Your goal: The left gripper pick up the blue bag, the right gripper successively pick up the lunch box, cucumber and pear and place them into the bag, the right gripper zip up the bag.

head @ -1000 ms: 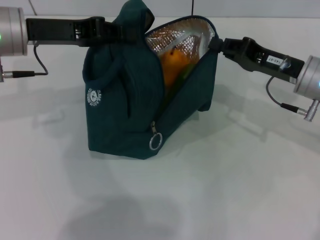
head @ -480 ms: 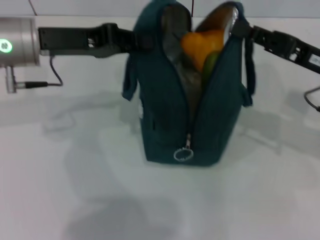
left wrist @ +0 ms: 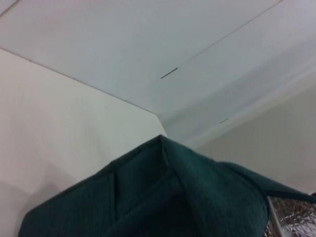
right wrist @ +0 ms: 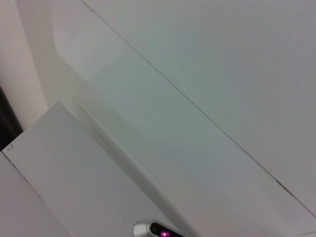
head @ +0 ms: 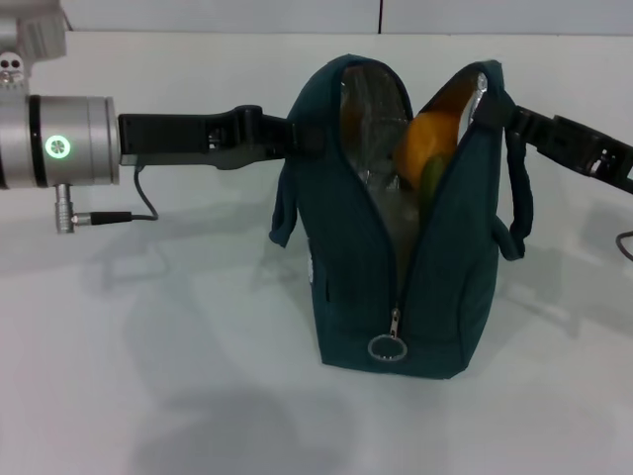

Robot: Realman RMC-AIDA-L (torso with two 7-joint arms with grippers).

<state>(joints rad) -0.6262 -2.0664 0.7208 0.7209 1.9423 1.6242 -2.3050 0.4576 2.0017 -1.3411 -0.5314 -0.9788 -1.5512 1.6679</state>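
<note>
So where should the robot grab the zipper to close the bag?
Probably the metal ring pull, hanging low on the blue bag at the zipper's bottom end, facing the robot. Coming from the front looks best: the ring dangles free, and the open zipper runs upward from there.

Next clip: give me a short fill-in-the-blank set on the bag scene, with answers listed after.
1. The blue bag stands on the table with its zipper ____.
2. The left gripper holds the bag at its ____ edge.
3. The orange-yellow fruit visible inside the bag is the ____.
4. The metal ring pull hangs near the bag's ____.

Missing words: open; upper; pear; bottom
</note>
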